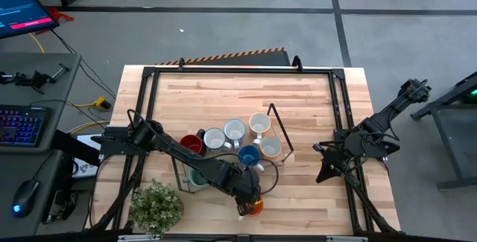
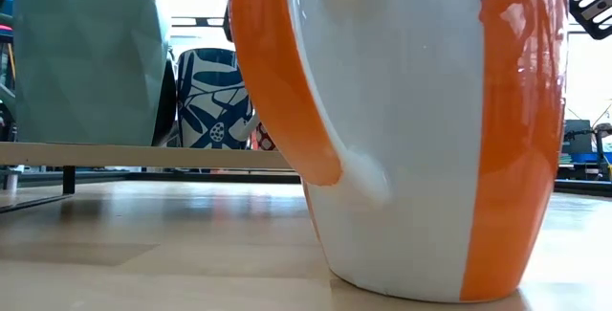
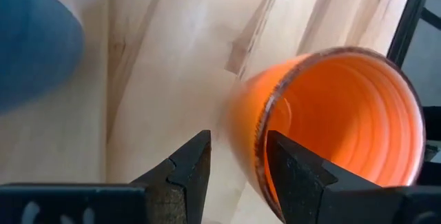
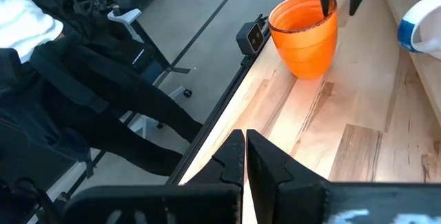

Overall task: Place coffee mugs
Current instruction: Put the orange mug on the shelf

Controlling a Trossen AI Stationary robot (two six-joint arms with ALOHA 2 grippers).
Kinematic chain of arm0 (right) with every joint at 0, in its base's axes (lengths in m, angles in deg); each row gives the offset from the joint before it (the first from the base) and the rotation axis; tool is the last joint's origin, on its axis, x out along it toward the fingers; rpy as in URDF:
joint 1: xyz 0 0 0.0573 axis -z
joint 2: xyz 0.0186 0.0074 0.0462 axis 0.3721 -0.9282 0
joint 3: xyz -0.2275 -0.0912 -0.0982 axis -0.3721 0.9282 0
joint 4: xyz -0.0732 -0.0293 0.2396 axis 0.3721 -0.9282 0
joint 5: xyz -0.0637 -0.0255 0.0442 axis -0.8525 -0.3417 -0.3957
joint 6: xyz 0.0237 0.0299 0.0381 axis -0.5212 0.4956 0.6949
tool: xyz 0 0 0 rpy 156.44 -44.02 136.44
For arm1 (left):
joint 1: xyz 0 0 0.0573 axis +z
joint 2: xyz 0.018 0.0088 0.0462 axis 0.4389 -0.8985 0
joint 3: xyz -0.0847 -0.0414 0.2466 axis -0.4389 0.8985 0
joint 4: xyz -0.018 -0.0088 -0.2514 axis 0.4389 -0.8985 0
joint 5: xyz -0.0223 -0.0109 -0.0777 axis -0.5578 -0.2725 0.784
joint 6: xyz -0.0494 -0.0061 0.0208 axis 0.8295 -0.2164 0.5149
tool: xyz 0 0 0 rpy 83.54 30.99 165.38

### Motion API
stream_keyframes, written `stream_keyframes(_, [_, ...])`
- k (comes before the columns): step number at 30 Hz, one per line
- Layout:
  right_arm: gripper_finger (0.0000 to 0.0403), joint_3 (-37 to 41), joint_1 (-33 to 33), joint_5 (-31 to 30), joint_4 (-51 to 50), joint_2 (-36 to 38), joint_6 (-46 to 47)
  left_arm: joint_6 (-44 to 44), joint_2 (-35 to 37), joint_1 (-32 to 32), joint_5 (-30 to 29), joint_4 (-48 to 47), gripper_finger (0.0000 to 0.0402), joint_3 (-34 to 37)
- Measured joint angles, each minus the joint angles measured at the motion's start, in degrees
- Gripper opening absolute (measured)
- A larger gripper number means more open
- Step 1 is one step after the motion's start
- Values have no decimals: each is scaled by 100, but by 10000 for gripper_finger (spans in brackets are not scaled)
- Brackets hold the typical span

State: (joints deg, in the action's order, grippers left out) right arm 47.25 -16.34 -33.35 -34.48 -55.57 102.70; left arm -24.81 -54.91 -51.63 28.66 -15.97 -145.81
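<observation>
- Orange mug (image 1: 254, 206) = landmark; sits upright on wooden table (image 1: 313, 100) at near edge, right of potted plant (image 1: 155, 206).
- Left gripper (image 1: 248, 203) is on orange mug: left wrist view shows one finger (image 3: 298, 176) inside the rim, the other (image 3: 185, 172) outside, w/ mug wall between them, jaws part-open around it. High view hides this under the arm.
- Right gripper (image 4: 244, 156) well off to the right of orange mug, near table's right edge, fingers pressed together, nothing in them; arm idle.
- Low view only: orange mug's white side panel + handle (image 2: 330, 129), base flat on wood; behind it a pale green faceted mug (image 2: 86, 57) and a blue patterned mug (image 2: 212, 96) on a low shelf.
- Right wrist view only: a person in dark clothes (image 4: 62, 79) standing beyond table edge past orange mug.
- High-view count: behind orange mug 1 dark red mug (image 1: 191, 144), 1 blue mug (image 1: 249, 155), 4 pale mugs, 1 greenish under left arm; w/ orange = 8 mugs. 1 plant, 2 arms.
</observation>
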Motion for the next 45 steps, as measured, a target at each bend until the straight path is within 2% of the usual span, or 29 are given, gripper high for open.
stream_keyframes(29, [0,0,-1,2,-4,0,-2,-307,0,78,168,196,129,0])
stream_keyframes(33, [0,0,1,0,-4,0,-1,-306,-142,82,236,109,102,0])
stream_keyframes(39, [0,0,0,1,-46,0,-1,-332,-419,88,761,205,14,0])
stream_keyframes(45, [0,0,-1,0,-179,-1,-40,-393,-230,77,443,100,7,-78])
